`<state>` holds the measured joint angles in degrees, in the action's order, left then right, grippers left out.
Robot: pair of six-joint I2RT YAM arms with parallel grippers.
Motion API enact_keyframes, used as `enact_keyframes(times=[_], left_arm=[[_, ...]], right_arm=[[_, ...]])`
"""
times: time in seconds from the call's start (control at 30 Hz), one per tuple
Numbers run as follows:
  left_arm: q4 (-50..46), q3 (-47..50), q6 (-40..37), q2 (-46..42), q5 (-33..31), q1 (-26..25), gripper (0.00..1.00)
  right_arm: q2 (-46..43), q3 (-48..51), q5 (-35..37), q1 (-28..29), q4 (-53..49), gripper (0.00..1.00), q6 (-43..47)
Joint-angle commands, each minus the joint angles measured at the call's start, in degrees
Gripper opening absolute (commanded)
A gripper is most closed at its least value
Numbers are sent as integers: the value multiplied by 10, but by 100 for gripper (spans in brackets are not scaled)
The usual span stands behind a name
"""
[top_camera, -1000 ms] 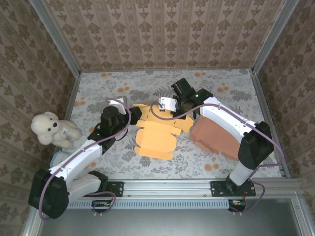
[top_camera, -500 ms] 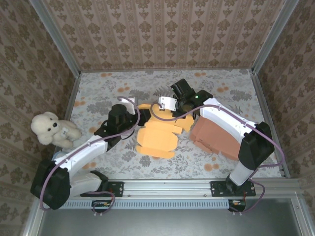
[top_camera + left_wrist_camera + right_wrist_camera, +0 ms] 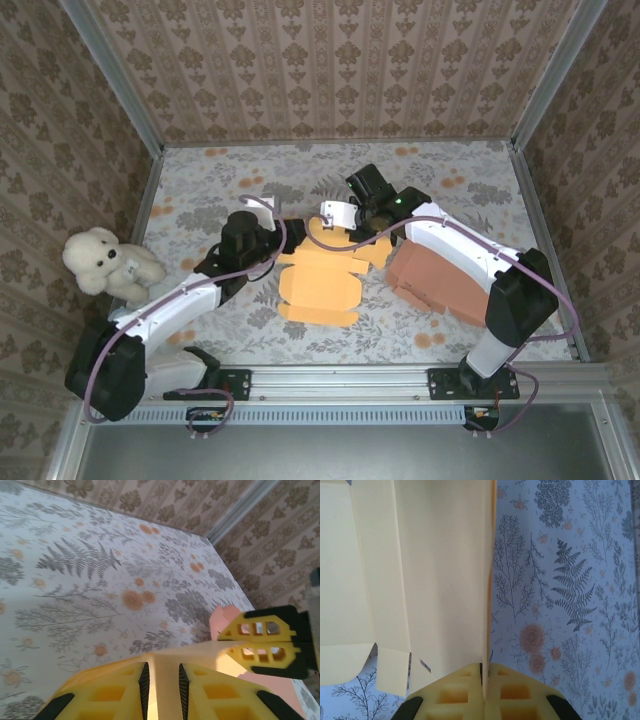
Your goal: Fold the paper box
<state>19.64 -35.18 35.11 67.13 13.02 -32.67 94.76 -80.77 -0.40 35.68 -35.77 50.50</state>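
Note:
The orange paper box [image 3: 320,282] lies mostly flat and unfolded in the middle of the table. My left gripper [image 3: 272,248] is at its left edge, part open around a raised flap. In the left wrist view the pale flap [image 3: 162,667] fills the gap between the black pads of that gripper [image 3: 162,685]. My right gripper [image 3: 334,215] is at the box's far edge. In the right wrist view it [image 3: 483,672] is shut on the thin edge of a panel [image 3: 440,580] standing upright. The right gripper's yellow fingers [image 3: 262,630] also show in the left wrist view.
A stack of pinkish-brown sheets [image 3: 440,282] lies to the right of the box, under the right arm; one corner shows as pink paper [image 3: 222,622]. A white teddy bear [image 3: 105,262] sits at the left edge. Patterned walls enclose the floral table [image 3: 300,170].
My left gripper has moved right, toward the box's middle, carrying the left flap inward. The sheet has shifted slightly. The right gripper has hardly moved.

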Motion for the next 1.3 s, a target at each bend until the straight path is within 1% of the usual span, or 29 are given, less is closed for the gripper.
enact_keyframes(times=[0.0,0.23,0.43,0.5,0.53,0.57,0.6,0.7,0.87,1.07,1.17,1.27], left_arm=[[30,35,17,-24,-3,24,26],[28,98,18,-70,-6,45,27],[12,138,10,-98,-46,53,27],[27,150,20,-93,-39,61,27],[36,153,24,-88,-30,76,32],[45,155,28,-81,-18,82,41],[53,155,30,-74,-9,82,44],[80,158,38,-52,14,82,47],[96,153,40,-21,14,82,51],[130,152,21,7,21,82,66],[153,157,4,14,29,82,69],[172,163,0,23,29,82,69]], right_arm=[[-6,8,-7,5,4,0,15],[-7,3,11,5,-4,0,15],[-5,2,15,5,-3,0,15],[-2,2,14,5,-3,0,15],[-2,2,14,5,-2,0,15],[-1,2,14,5,-2,0,15],[-1,2,13,5,-3,0,15],[1,1,14,5,-3,0,15],[1,0,9,5,-6,0,14],[1,-7,-20,4,-28,0,19],[9,-22,-41,-2,-56,0,21],[24,-40,-59,-9,-80,0,22]])
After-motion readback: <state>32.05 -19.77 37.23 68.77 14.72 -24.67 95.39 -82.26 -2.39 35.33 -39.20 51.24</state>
